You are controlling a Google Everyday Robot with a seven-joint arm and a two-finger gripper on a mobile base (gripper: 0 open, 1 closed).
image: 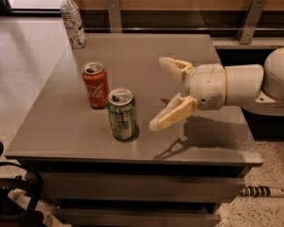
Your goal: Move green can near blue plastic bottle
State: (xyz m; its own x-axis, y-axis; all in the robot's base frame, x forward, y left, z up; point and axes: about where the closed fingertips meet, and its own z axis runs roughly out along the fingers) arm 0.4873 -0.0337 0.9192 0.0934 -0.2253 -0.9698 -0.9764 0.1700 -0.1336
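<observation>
- Two cans stand on the table [146, 46]: the green can [121, 115] near the front, the red can [95, 85] just behind it to the left.
- The bottle [73, 20] stands at the far left corner, well apart.
- The tool [158, 93] hangs right of the green can, fingers spread apart.

The only lettering that can be made out is the white Coca-Cola script on the side of the red cola can [96, 90]. The green can [122, 116] just beside it has a pale label patch whose print cannot be read. The white label on the blue plastic bottle [73, 21] is also too small to read. The gripper [158, 92] bears no marking and hangs to the right of the green can, fingers spread wide.
</observation>
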